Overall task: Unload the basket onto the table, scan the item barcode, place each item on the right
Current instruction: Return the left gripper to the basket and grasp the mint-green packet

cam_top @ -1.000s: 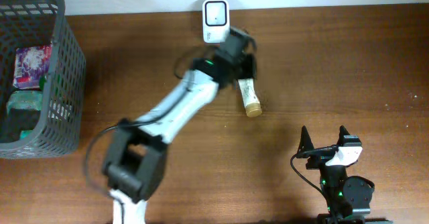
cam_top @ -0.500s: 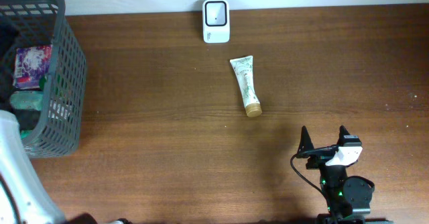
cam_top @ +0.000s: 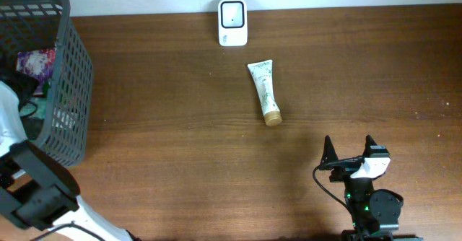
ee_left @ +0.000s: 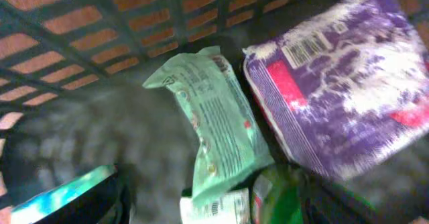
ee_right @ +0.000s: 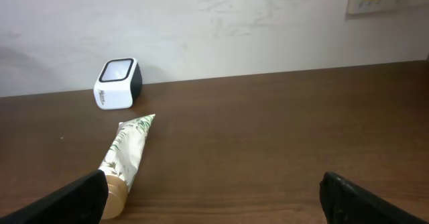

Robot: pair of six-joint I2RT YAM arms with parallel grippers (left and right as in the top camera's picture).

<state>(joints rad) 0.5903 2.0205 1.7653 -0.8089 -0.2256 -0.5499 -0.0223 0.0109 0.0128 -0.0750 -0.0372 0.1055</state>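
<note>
In the basket (cam_top: 72,75), directly below the left jaws, which are open, the green pouch (ee_left: 218,123) is seen lying slantwise beside the purple packet (ee_left: 335,90), while the right jaws, wide and empty, are parked well apart beyond the tube (cam_top: 264,93) on the counter (cam_top: 180,140).

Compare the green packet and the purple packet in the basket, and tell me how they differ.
The green packet is pale green and narrow. The purple packet is purple with red and white patches and looks broader. The purple packet shows a barcode near one end, while only small print shows on the green packet. Both are soft packets lying in the basket.
</note>
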